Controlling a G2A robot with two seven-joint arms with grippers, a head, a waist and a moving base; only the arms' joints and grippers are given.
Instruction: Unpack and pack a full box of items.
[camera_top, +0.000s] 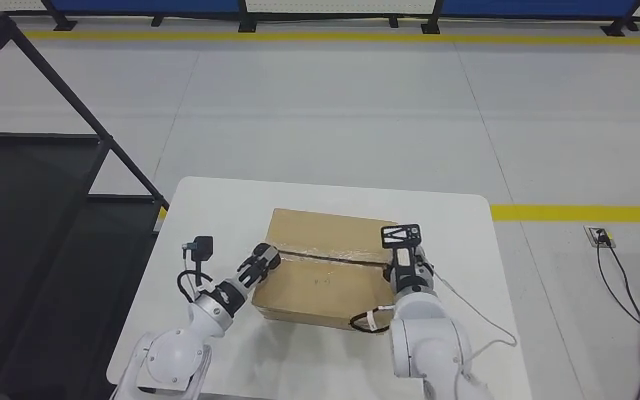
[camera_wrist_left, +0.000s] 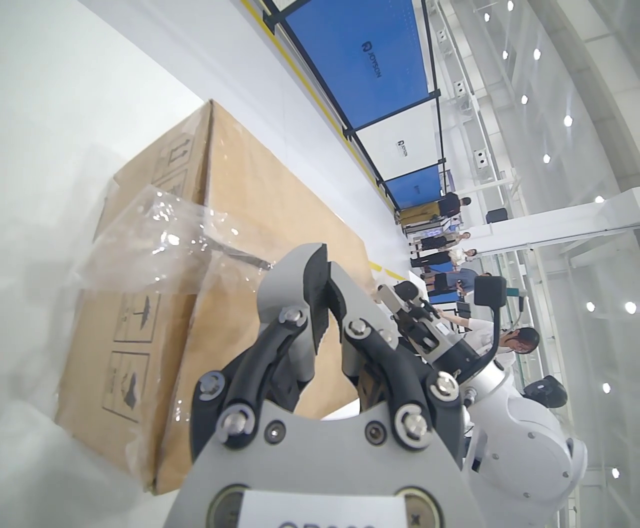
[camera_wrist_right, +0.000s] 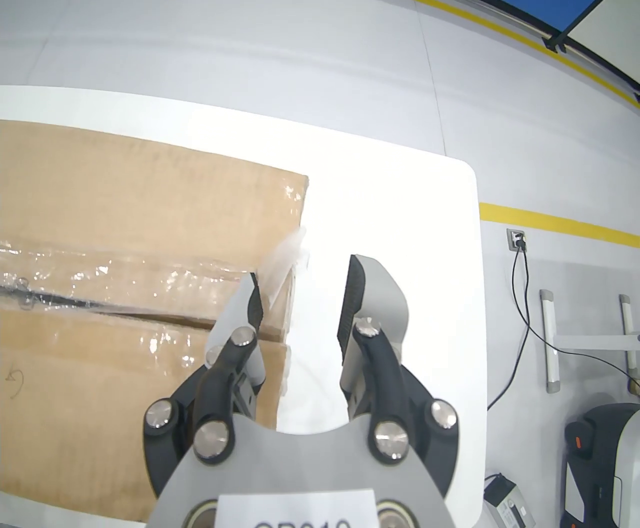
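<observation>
A brown cardboard box (camera_top: 325, 270) sits mid-tabletop (camera_top: 450, 220), its flaps down and clear tape (camera_wrist_right: 125, 280) along the top seam, so unpacking appears not yet begun. The left gripper (camera_wrist_left: 325, 295) is at one end of the box, jaws closed on nothing. The right gripper (camera_wrist_right: 305, 272) is at the other end, jaws open beside the tape's loose end.

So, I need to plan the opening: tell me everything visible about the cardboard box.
The cardboard box is brown, flaps closed, lying flat on the white table. Clear tape runs along its top seam, peeling loose at both ends. Handling symbols are printed on one end face. The open right gripper is at one taped end, the left gripper at the other.
</observation>
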